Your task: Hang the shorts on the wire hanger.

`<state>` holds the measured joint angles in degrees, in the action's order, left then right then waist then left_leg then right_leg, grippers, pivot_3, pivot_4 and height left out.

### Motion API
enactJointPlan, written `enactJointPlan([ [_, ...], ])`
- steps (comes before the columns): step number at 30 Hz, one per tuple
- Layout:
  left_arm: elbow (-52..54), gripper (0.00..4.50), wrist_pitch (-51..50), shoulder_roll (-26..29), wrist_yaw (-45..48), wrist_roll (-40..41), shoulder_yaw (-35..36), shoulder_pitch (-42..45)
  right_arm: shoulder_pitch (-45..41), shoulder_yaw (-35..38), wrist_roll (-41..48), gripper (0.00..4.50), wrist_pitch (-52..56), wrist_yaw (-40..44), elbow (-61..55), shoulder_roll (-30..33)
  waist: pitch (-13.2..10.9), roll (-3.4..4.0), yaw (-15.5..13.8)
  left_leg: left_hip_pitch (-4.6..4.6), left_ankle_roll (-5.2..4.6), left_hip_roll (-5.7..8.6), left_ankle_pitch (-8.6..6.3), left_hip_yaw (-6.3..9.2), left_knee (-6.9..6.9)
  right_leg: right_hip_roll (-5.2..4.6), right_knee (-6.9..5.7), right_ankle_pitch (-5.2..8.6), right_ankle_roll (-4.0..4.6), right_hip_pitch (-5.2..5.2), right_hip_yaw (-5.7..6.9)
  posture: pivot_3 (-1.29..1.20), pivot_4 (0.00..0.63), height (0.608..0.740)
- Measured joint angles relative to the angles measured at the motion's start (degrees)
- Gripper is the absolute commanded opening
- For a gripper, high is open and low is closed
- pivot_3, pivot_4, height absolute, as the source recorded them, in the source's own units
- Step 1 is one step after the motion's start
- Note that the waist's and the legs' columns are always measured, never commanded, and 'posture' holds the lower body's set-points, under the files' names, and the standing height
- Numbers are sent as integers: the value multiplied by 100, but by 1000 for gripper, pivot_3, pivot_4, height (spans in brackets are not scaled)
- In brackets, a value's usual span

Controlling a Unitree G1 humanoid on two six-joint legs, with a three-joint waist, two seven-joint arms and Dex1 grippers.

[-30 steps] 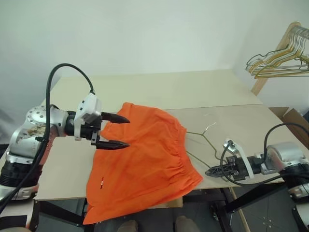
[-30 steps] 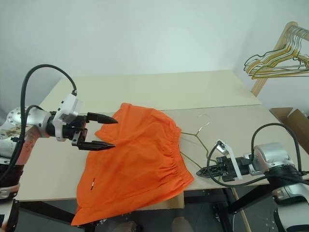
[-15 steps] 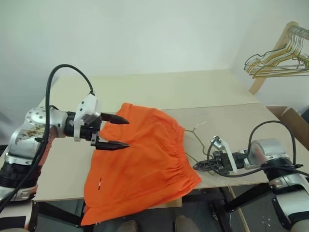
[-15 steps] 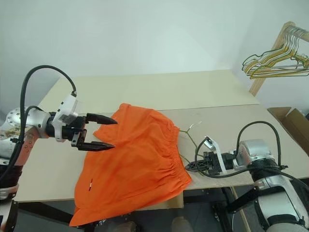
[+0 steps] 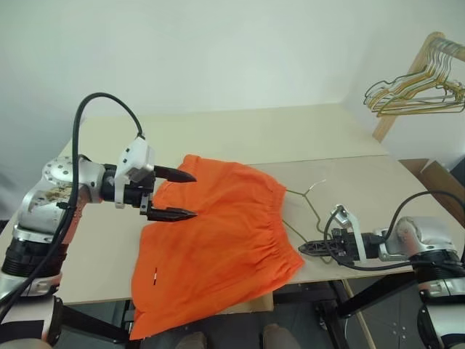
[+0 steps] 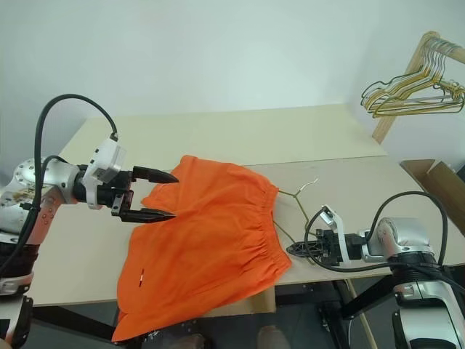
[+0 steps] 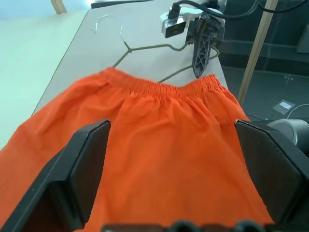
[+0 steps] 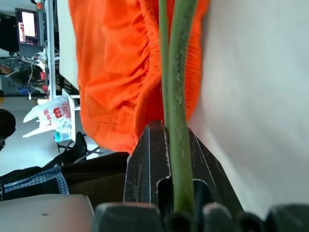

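The orange shorts (image 5: pixel 218 240) lie spread on the table (image 5: pixel 94 254), waistband toward the right, one leg hanging over the front edge. My left gripper (image 5: pixel 193 195) hovers open over their left part, both fingers above the fabric, and holds nothing. The thin wire hanger (image 5: pixel 311 207) lies to the right of the waistband with its hook (image 5: pixel 317 185) pointing away, and its lower part runs into the shorts' waist opening. My right gripper (image 5: pixel 303 249) rests low on the table beside the waistband, shut on the hanger's wire (image 8: pixel 178 96), which runs between its fingers.
A bunch of gold and dark hangers (image 5: pixel 410 94) hangs on a wooden rack at the far right. A cardboard box (image 5: pixel 439 178) stands beyond the table's right edge. A second, paler tabletop (image 5: pixel 254 134) adjoins at the back.
My right gripper has shifted a little toward the shorts, taking the hanger wire with it. The left gripper has stayed open in the same place.
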<state>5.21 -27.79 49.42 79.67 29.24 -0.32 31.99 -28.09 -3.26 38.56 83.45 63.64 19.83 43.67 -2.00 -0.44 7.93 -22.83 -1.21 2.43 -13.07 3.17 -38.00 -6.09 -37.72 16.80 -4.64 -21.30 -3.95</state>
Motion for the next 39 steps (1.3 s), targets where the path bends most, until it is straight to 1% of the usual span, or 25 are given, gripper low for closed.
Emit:
enactJointPlan([
  [7, -124, 4463, 37, -15, 28, -10, -66, 76, -3, 242, 89, 0, 38, -157, -55, -21, 0, 0, 100, 0, 0, 0, 0, 1, 0, 0, 2, 0, 0, 2, 0, -155, 0, 740],
  [10, -173, 4463, 110, -16, 65, -21, -95, 114, -41, 358, 60, 0, -172, -408, -146, -220, 0, 0, 131, 1, 0, -3, 0, 1, 0, 2, -1, 0, 0, 1, 0, -163, 0, 740],
  [13, -283, 4463, 159, -29, 115, -69, -122, 280, -200, 357, -18, 0, -400, -656, -540, -372, 0, 0, 176, 0, 0, -3, 0, 2, 0, 2, -3, 0, 0, 0, 0, -169, 0, 740],
  [17, -549, 4463, 264, -78, 217, -170, -221, 580, -522, 330, -132, 0, -776, -1041, -1362, -637, 0, 0, 243, -2, 0, -3, 0, 5, 0, 2, -2, 0, -1, -2, 1, -172, 0, 740],
  [20, -744, 4463, 384, -97, 300, -242, -288, 707, -611, 89, -349, 0, -1165, -1281, -1883, -704, 0, 0, 250, -4, 0, -2, 0, 6, 1, 1, -3, 0, -1, -6, 1, -169, 0, 740],
  [23, -1112, 4463, 529, -103, 418, -368, -335, 1033, -790, -175, -564, 0, -1538, -1368, -2290, -656, 0, 0, 246, -7, 1, 0, 1, 6, 0, 0, -7, 0, -1, -12, 1, -171, 0, 740],
  [27, -1771, 4463, 844, -94, 588, -601, -344, 1728, -997, -738, -975, 0, -2172, -1164, -2947, -111, 0, 0, 231, -15, 1, 4, 1, 7, 0, -2, -6, 1, -2, -21, 2, -181, 0, 740],
  [29, -2142, 4463, 1047, -70, 750, -754, -368, 2068, -1076, -922, -1099, 0, -2388, -975, -3078, 53, 0, 0, 248, -16, 1, 6, 1, 6, -1, -3, -6, 1, -2, -21, 1, -187, 0, 740],
  [32, -2836, 4463, 1624, 21, 1132, -990, -657, 2718, -1310, -1303, -1342, 0, -2741, -618, -3217, 266, 0, 0, 295, -20, 3, 6, 3, 4, 0, -1, -9, 2, -3, -31, 1, -195, 0, 740],
  [34, -3101, 4463, 1969, 56, 1225, -1057, -933, 2956, -1429, -1417, -1423, 0, -2846, -514, -3233, 259, 0, 0, 336, -21, 3, 6, 3, 5, 1, -1, -13, 2, -4, -32, 1, -194, 0, 740],
  [37, -3751, 4463, 2651, -41, 1258, -1310, -1512, 3261, -1554, -1554, -1508, 0, -2945, -379, -3222, 239, 0, 0, 390, -20, 5, 7, 5, 6, -1, -3, -22, 2, -4, -32, 0, -201, 0, 740],
  [39, -4123, 4463, 3041, -74, 1260, -1390, -2095, 3448, -1643, -1640, -1567, 0, -2987, -302, -3204, 192, 0, 0, 399, -24, 6, 7, 6, 6, -1, -3, -25, 3, -5, -38, 0, -204, 0, 740],
])
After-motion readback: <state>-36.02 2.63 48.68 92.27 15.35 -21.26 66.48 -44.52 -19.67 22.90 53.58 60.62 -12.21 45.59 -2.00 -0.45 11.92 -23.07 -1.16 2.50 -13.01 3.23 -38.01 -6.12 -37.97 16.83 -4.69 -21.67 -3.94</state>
